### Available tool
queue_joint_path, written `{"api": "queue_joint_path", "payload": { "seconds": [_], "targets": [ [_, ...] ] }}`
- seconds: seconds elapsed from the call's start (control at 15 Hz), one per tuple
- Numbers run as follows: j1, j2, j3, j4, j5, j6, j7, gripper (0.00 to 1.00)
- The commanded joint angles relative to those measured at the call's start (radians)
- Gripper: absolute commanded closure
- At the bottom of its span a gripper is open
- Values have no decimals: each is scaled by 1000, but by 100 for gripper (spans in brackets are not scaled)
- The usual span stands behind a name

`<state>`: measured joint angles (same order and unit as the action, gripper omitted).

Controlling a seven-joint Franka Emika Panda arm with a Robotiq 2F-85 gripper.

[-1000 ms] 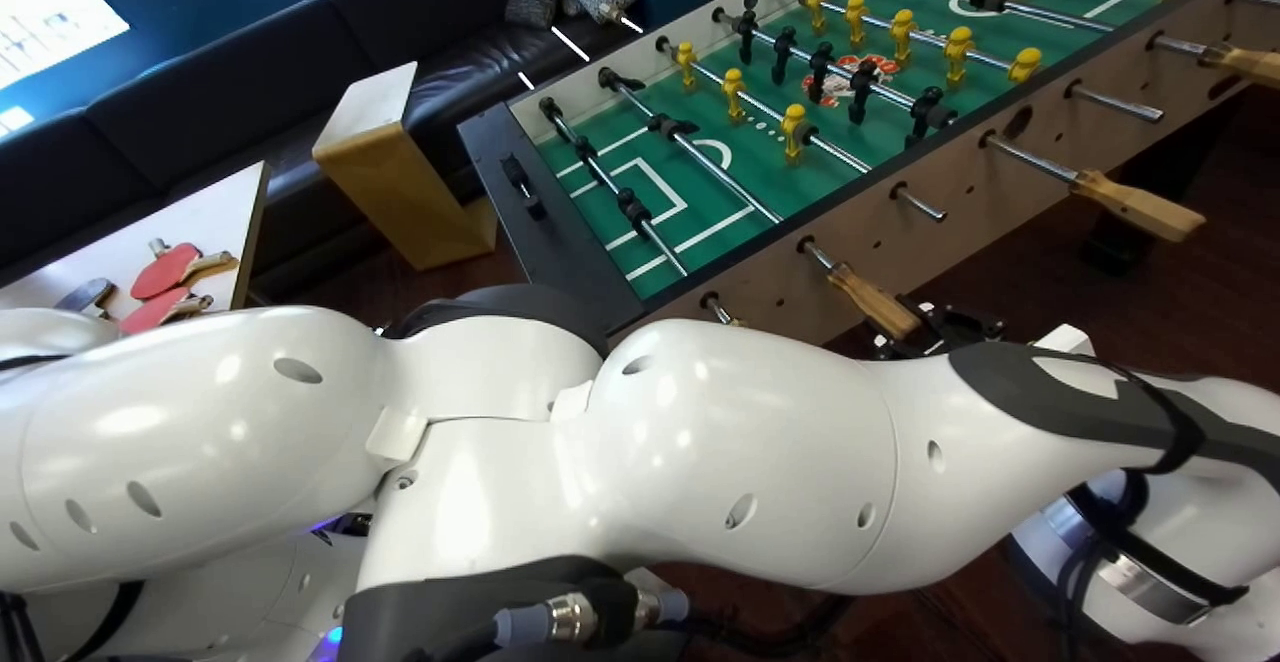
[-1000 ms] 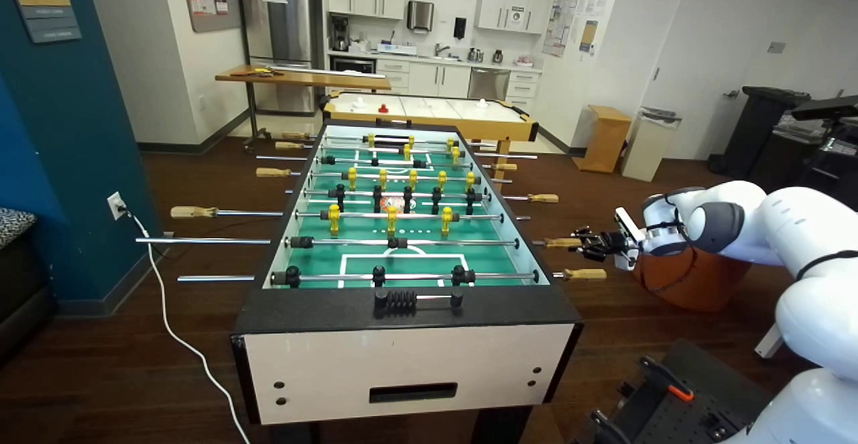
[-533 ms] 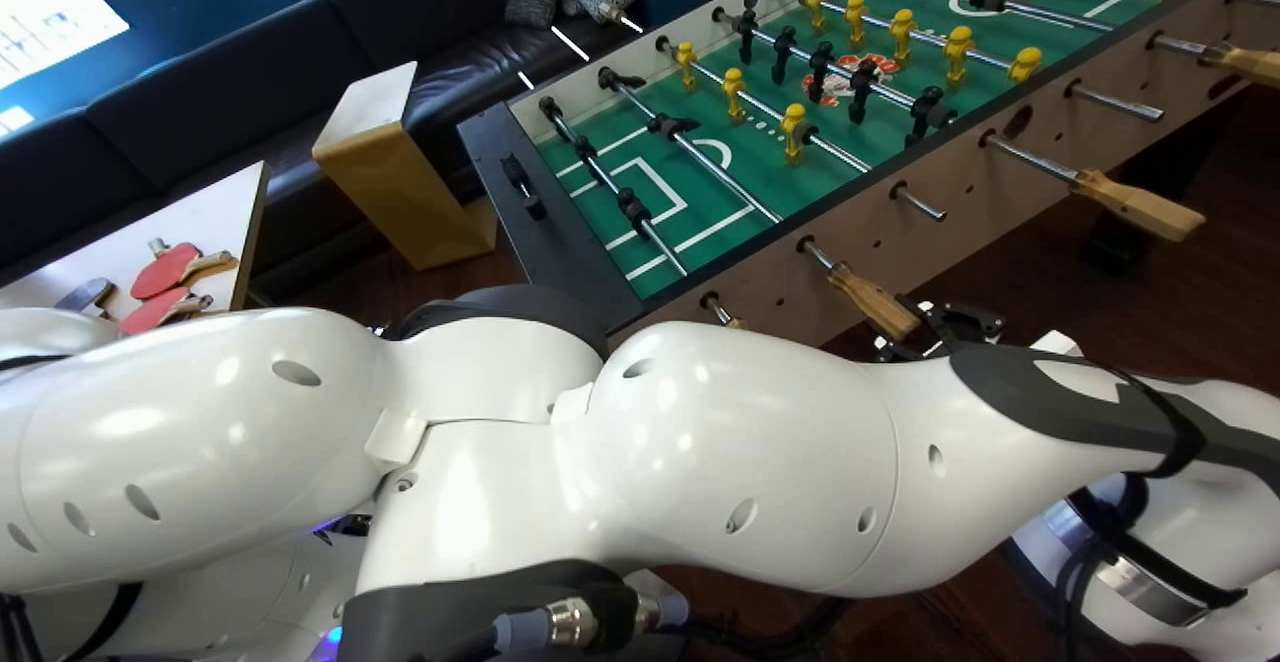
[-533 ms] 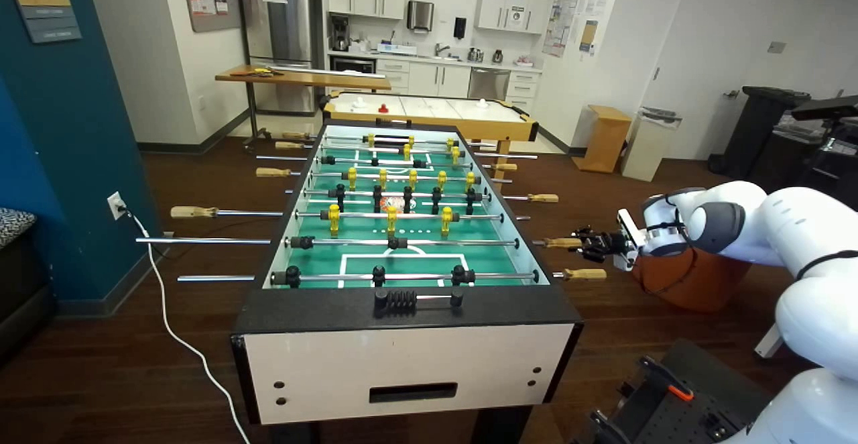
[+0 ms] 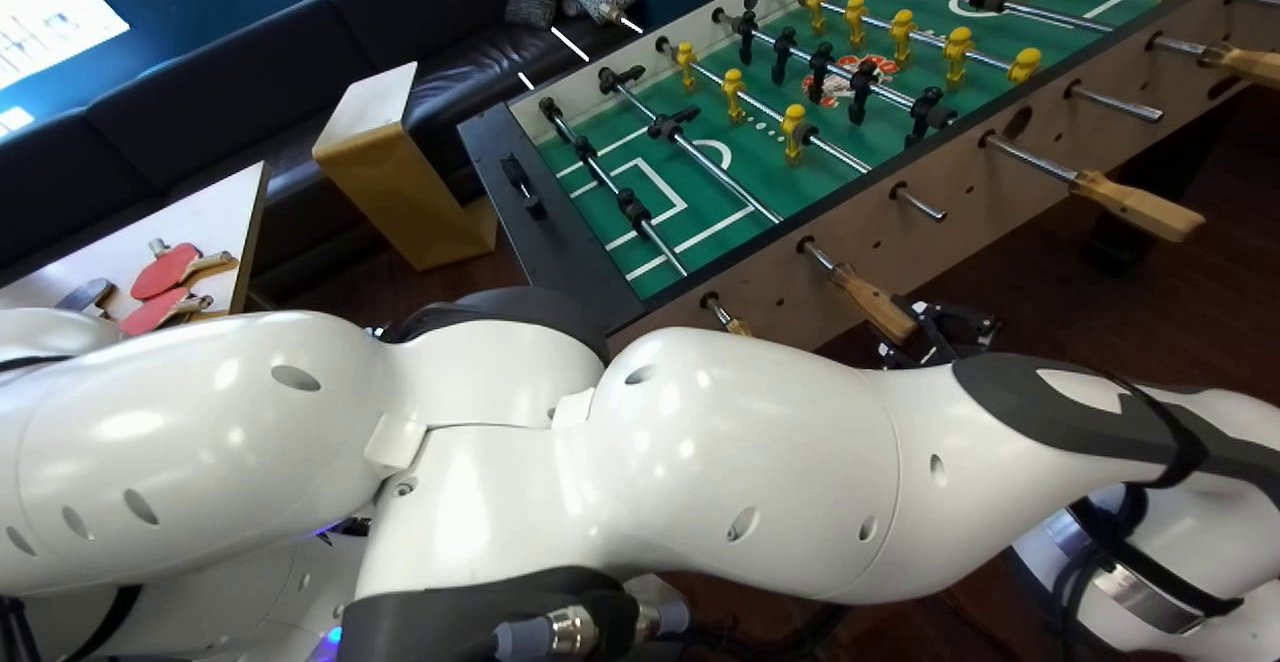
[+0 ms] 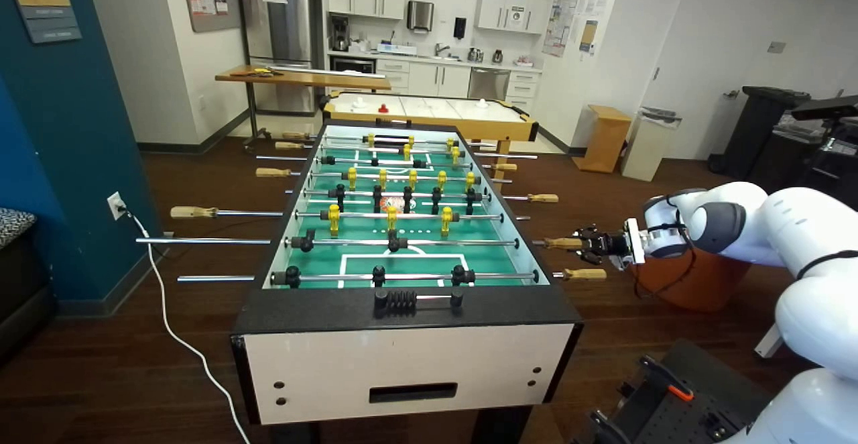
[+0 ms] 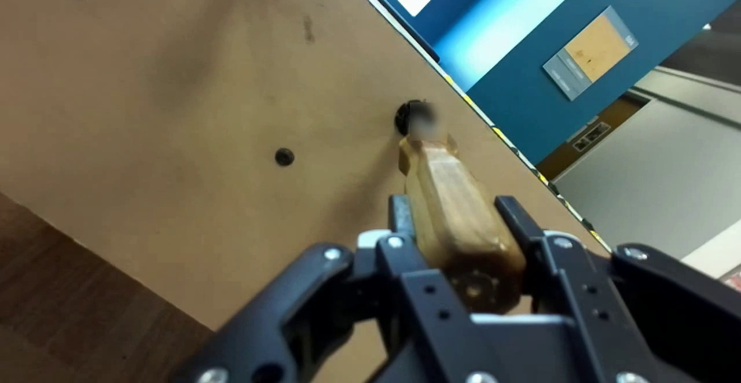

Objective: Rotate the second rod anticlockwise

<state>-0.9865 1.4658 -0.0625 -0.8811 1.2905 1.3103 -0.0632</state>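
The second rod (image 6: 355, 243) stretches ahead of the end effector (image 7: 455, 212), across the foosball desk (image 6: 409, 363), its two black figures (image 5: 672, 124) tipped at a slant. The end effector is clamped on the rod's wooden handle (image 7: 448, 195), gripping it from both flanks, the handle's butt facing back toward it. Past the handle, the desk's side wall (image 7: 202, 198) faces the end effector. The neighbouring handle (image 6: 585, 273) juts out beside the end effector, apart from it. Behind the end effector is the white arm (image 5: 760, 452), which partly hides an orange object (image 6: 697, 290) in an exterior view. Well beyond the end effector stands a blue wall (image 7: 521, 105).
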Motion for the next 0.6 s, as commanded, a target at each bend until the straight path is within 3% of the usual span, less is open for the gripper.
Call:
{"api": "queue_joint_path", "payload": {
  "seconds": [0.0,0.27,0.33,0.53],
  "targets": [
    [10,-12,-6,8,-13,20,-178,85],
    [-14,3,32,23,-20,29,-375,85],
    [-20,5,34,0,-18,7,-303,60],
    [-23,6,38,0,-19,8,-362,60]
  ]
}}
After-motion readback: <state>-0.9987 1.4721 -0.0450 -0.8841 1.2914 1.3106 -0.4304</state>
